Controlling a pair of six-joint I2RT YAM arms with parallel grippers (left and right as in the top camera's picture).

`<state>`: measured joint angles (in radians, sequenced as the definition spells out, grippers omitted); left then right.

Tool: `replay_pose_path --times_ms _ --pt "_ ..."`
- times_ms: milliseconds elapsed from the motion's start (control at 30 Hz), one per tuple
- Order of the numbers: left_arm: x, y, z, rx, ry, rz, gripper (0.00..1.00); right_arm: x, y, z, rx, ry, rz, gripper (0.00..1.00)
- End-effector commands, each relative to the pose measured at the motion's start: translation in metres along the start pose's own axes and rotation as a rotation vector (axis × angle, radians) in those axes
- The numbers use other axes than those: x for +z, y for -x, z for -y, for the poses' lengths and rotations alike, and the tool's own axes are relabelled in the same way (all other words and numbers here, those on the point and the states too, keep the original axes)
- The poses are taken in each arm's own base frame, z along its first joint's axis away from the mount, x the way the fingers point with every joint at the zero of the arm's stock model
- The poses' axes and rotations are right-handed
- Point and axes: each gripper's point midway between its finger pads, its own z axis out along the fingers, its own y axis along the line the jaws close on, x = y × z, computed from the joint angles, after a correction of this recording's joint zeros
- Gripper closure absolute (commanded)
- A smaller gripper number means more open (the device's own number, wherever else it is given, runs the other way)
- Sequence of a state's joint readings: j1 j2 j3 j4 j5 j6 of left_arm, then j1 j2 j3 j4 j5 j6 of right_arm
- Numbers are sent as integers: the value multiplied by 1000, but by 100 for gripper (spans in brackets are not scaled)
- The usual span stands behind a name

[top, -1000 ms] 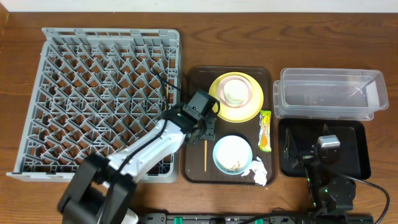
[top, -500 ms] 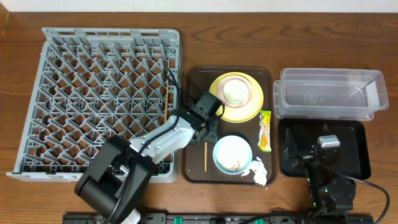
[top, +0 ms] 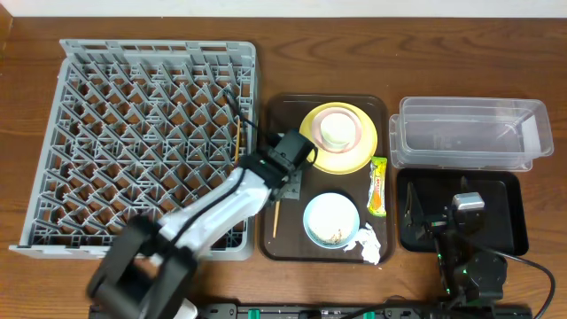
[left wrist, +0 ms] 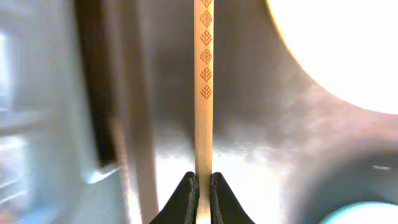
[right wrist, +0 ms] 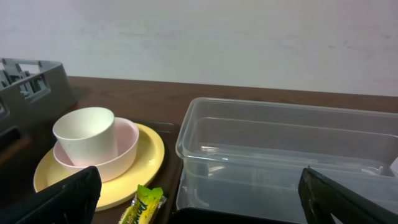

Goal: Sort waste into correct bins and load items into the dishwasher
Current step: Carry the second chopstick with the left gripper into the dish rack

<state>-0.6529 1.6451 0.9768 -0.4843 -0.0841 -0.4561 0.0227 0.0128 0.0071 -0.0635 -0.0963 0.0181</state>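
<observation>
Here, left jaws pinching 1 chopstick (left wrist: 203, 93) (diamond-patterned), right jaws apart

In the left wrist view, the yellow plate (left wrist: 336, 50) up and right of the left claw (left wrist: 203, 186) is blown out to white, and glare pools on the brown tray (left wrist: 261, 143) just above its tips. The chopstick (left wrist: 203, 93) is sharp — the grey rack (left wrist: 37, 124) to the claw's left is pure blur. Overhead, the light is soft and even, and the left arm (top: 221, 206) is smeared behind the claw. The right wrist view is evenly lit, with its 2 fingers (right wrist: 68, 199) dark.
</observation>
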Motion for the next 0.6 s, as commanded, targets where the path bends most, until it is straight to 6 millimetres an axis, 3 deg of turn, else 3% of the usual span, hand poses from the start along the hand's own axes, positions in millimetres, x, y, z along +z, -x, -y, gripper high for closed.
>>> replay_pose_path --times_ms 0,133,233,333,567 --pt "-66 44 -12 -40 26 222 92 0 -2 2 12 -8 -6 1" --pt "-118 56 -34 -35 76 365 92 0 -2 2 12 -8 -5 1" --pt "-133 55 -46 15 123 392 92 0 -2 2 12 -8 -6 1" --pt "-134 52 -59 29 174 383 92 0 -2 2 12 -9 -6 1" --pt "-112 46 -84 18 252 286 92 0 -2 2 12 -8 -6 1"
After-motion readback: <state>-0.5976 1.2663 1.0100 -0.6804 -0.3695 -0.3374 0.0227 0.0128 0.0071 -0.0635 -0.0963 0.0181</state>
